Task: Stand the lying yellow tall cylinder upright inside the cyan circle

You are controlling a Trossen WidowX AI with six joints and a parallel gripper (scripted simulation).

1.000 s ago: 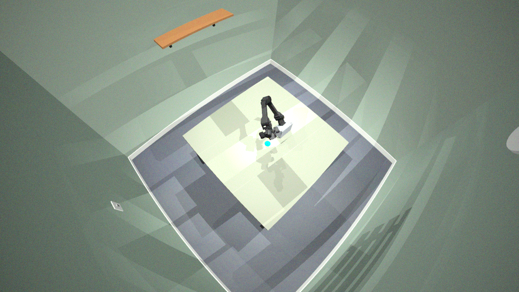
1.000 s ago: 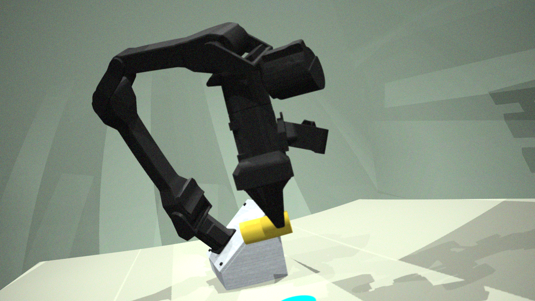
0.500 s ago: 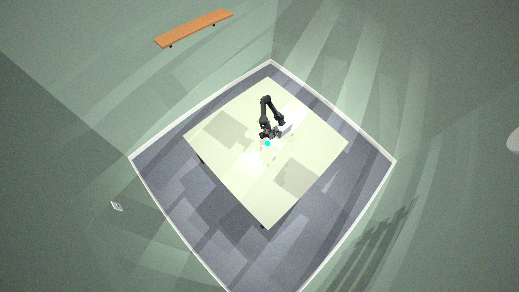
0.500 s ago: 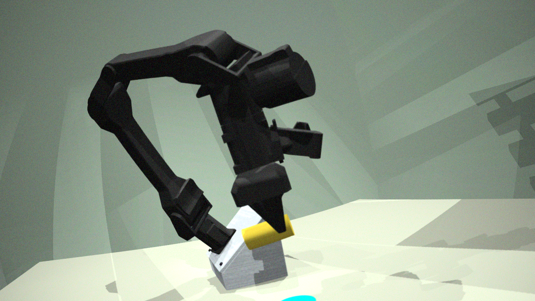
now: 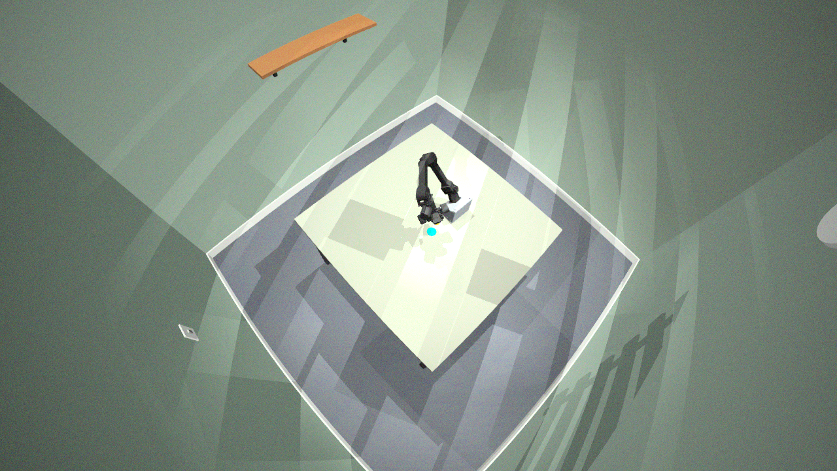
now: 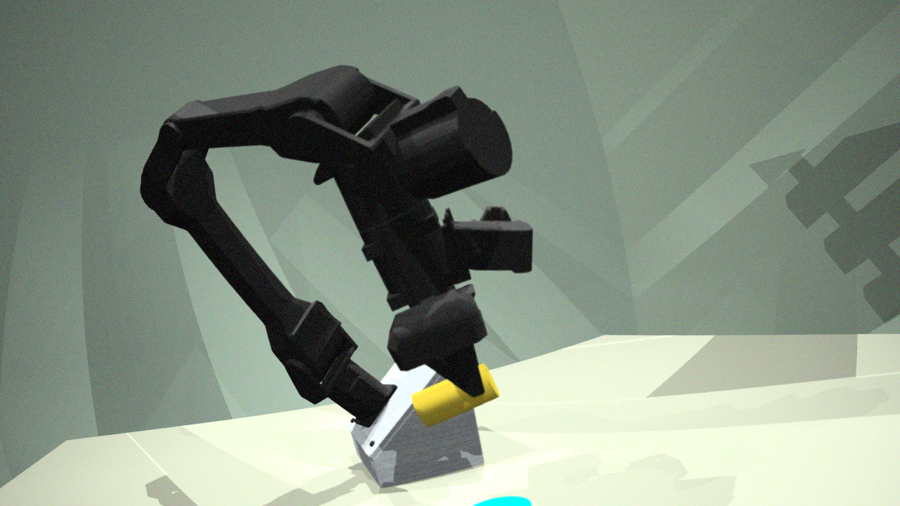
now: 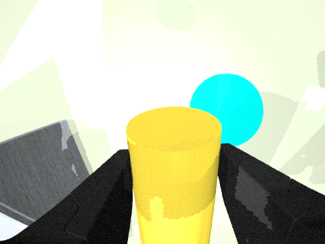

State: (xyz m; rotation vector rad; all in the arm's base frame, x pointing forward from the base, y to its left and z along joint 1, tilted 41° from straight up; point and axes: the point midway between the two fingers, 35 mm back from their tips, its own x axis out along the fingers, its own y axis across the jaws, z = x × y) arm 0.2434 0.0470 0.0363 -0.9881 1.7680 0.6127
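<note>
The yellow tall cylinder [image 6: 444, 403] [image 7: 174, 176] is held in the air, tilted, nearer to lying than upright, its right end higher in the exterior view. My gripper [image 6: 478, 391] [image 7: 174, 157] is shut on it near that end, one finger on each side. In the top view the arm hides most of the cylinder. The cyan circle [image 5: 431, 231] [image 6: 503, 502] [image 7: 233, 102] lies flat on the table with nothing on it. In the wrist view it shows beyond the cylinder's end, to the right, partly covered by it.
The arm's grey metal base block [image 5: 458, 209] [image 6: 427, 440] [image 7: 37, 166] stands on the pale table [image 5: 374, 280] [image 6: 629, 452], close behind the held cylinder in the exterior view. An orange bench [image 5: 312, 45] is far off, beyond the table.
</note>
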